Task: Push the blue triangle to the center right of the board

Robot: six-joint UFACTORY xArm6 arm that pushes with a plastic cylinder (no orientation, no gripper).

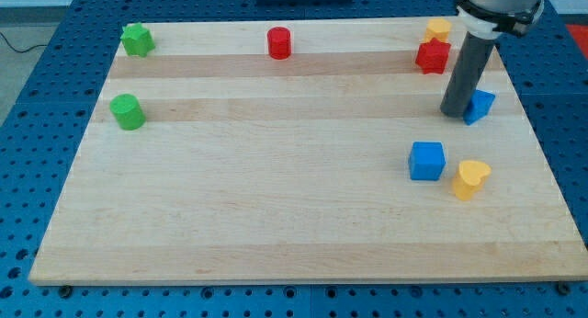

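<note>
Blue triangle (480, 106): smooth block, touching my tip (457, 114) on its left.
Jaws: none, a plain dark rod holding nothing.
Board (276, 208): pale grained wood.

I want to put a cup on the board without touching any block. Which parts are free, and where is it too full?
Free: the wide middle and bottom of the board, between the green cylinder and the blue cube. Crowded: the view's right, with the yellow block, red block, blue triangle touched by my tip, and yellow heart.
</note>
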